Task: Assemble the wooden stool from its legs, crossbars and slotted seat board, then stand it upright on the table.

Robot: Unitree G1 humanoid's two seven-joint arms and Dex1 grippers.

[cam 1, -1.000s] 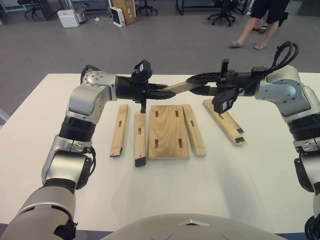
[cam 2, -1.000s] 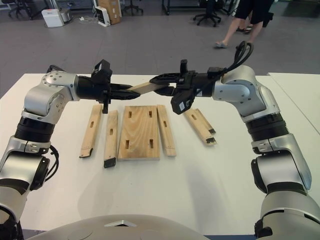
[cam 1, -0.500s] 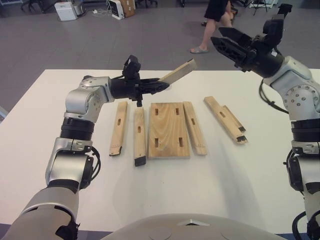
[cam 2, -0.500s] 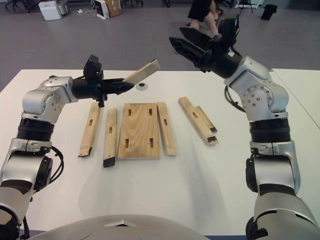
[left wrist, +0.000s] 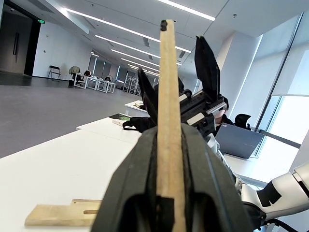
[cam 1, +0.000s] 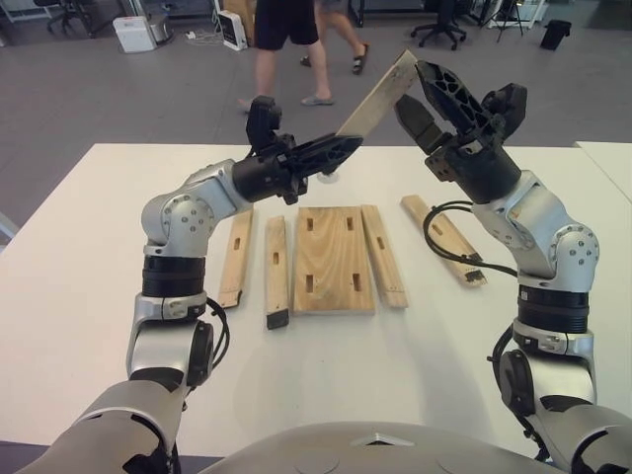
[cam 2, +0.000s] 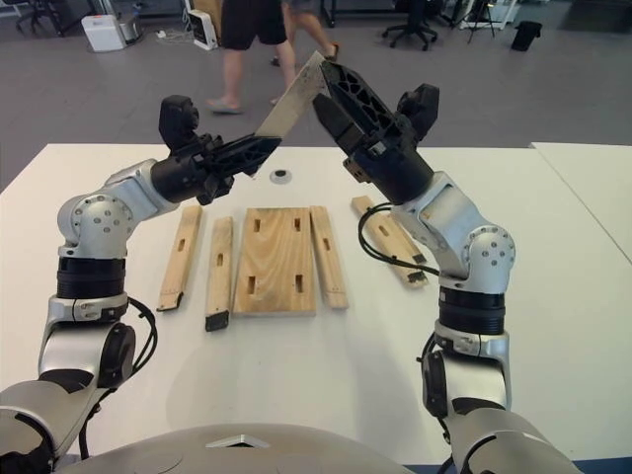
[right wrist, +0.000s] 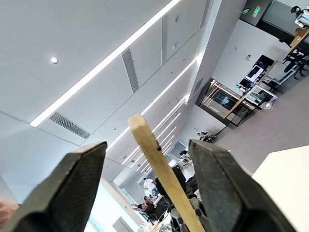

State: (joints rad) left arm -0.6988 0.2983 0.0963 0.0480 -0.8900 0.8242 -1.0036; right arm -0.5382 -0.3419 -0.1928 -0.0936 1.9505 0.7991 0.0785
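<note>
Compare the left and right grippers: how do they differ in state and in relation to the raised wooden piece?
The left gripper is shut on the lower end of the wooden piece; the right gripper is open, its fingers spread either side of the upper end. The left gripper sits lower, the right gripper higher. Both are raised above the table.

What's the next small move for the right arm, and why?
Probably shut the right gripper on the upper end of the wooden piece. Its fingers stand open on either side of that end, while the left gripper is clamped on the lower end, holding it tilted above the table. That would give a two-handed hold.
</note>
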